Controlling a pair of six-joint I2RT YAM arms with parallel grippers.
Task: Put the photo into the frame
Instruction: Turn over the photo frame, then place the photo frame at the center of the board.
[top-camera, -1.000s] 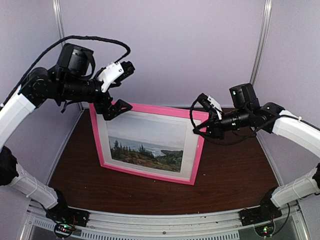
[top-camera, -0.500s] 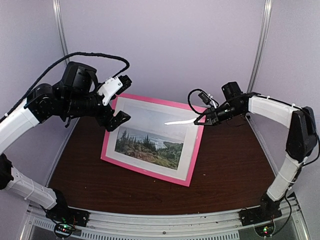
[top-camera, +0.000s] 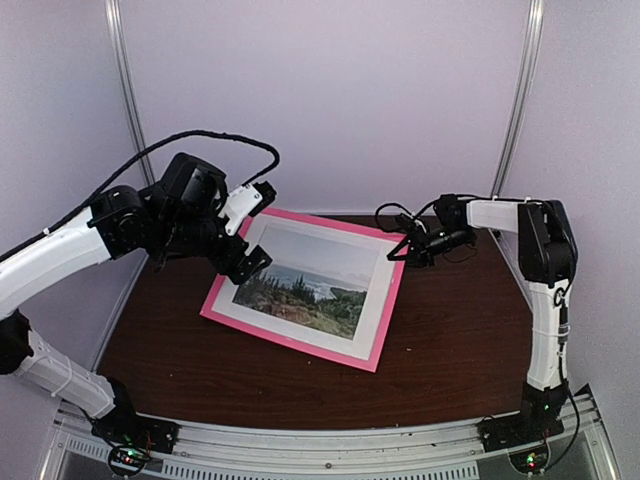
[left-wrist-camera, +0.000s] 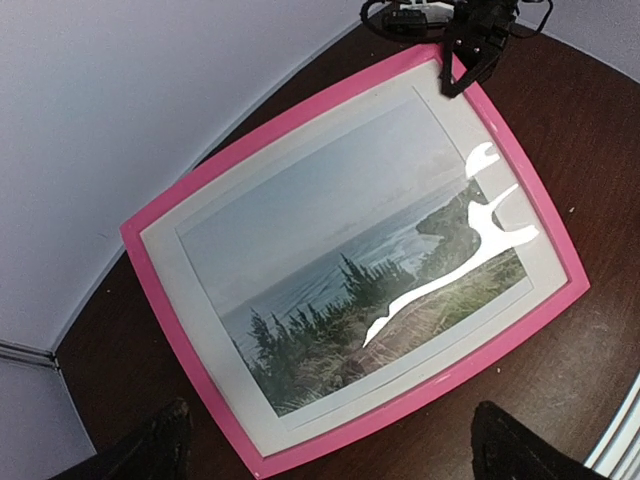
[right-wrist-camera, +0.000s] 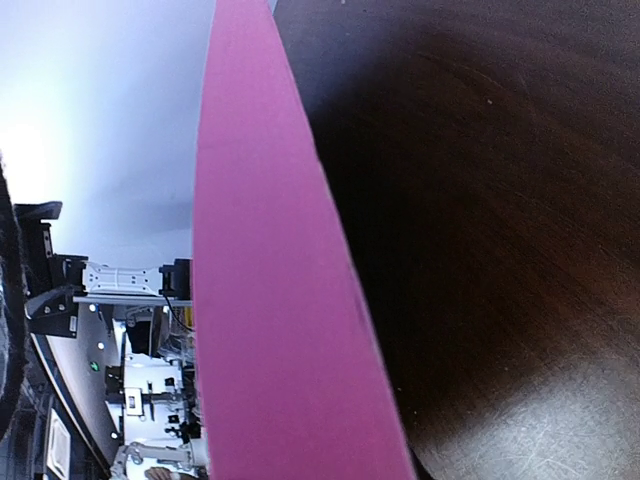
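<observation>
The dark brown table (top-camera: 460, 340) carries the frame (top-camera: 290, 338), pink front up, lying below and between your two grippers. Inside its rails sits a white mat (left-wrist-camera: 195, 300). The photo (left-wrist-camera: 340, 250) shows in the mat's window, face up: dark trees, water and pale sky. Your right gripper (top-camera: 412, 248) is at the frame's far right corner, jaws clenched on the pink rail there. Its wrist view shows that rail running straight through at close range. That corner is lifted off the table. Your left gripper (top-camera: 250, 243) hangs above the frame's far left corner, jaws released and spread wide, grasping nothing. It is clear of the rail, and the photo lies beneath and ahead of its fingertips.
</observation>
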